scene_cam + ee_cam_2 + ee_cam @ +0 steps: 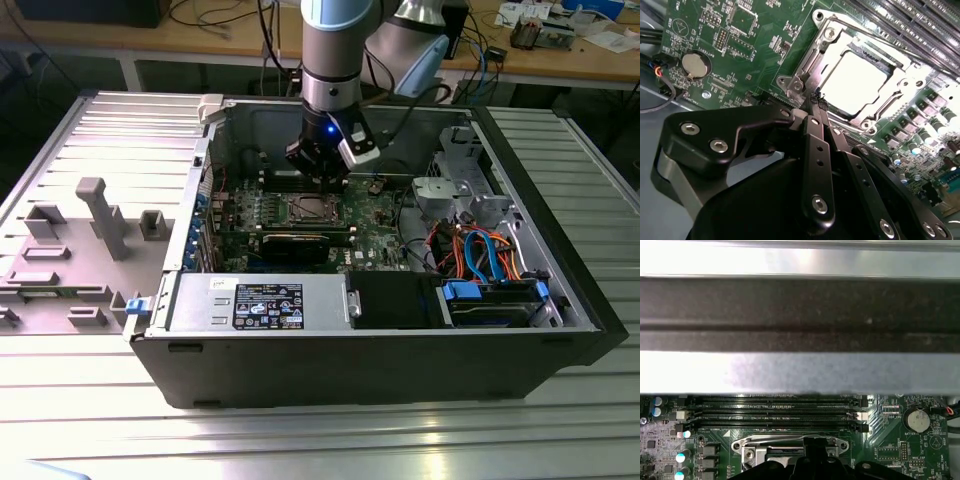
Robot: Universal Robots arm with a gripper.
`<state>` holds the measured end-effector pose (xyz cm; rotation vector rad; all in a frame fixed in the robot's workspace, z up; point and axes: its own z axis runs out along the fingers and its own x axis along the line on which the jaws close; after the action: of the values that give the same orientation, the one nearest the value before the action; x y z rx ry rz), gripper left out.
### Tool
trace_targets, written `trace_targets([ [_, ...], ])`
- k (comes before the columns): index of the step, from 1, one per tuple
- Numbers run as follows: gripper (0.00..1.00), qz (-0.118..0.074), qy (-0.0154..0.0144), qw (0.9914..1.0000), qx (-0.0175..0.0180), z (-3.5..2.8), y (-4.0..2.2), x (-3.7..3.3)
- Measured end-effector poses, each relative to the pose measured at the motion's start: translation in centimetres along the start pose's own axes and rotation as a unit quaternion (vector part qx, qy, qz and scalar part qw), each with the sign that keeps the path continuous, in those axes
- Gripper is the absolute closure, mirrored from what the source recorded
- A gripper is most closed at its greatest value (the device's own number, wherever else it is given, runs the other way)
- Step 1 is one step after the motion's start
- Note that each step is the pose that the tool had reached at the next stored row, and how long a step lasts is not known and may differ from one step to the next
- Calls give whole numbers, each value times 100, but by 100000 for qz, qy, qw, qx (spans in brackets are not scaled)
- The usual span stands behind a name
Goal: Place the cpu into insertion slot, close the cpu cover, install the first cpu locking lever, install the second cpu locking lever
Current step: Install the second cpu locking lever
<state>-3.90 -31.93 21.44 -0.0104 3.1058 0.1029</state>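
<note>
The cpu (860, 80) lies with its silver top up in the socket on the green board (740, 40). The insertion slot's contact field is hidden under it. The silver cpu cover (809, 61) lies flat around the cpu, which shows through the cover's square cut-out. My gripper (816, 100) is shut, its black fingertips meeting at the cover's near corner, beside a thin metal locking lever (801, 76). I cannot tell whether anything is pinched between them. In the exterior view the gripper (322, 180) hangs inside the open case just above the socket (304, 208).
Long black memory slots (780, 412) run beside the socket, close under the case wall (800, 305). A coin battery (694, 65) sits on the board. The power supply (260, 300) and a drive cage with coloured cables (485, 255) bound the board. A grey fixture (100, 215) stands outside.
</note>
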Motion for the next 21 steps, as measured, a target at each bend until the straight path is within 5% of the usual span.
trace_targets([
  [18,89,6,-4,100000,-61,-2,-34,0],
  [19,89,0,1,100000,-61,-3,-48,0],
  [20,89,4,-3,100000,-63,-12,-183,1],
  [21,89,5,-3,100000,-63,-13,-197,1],
])
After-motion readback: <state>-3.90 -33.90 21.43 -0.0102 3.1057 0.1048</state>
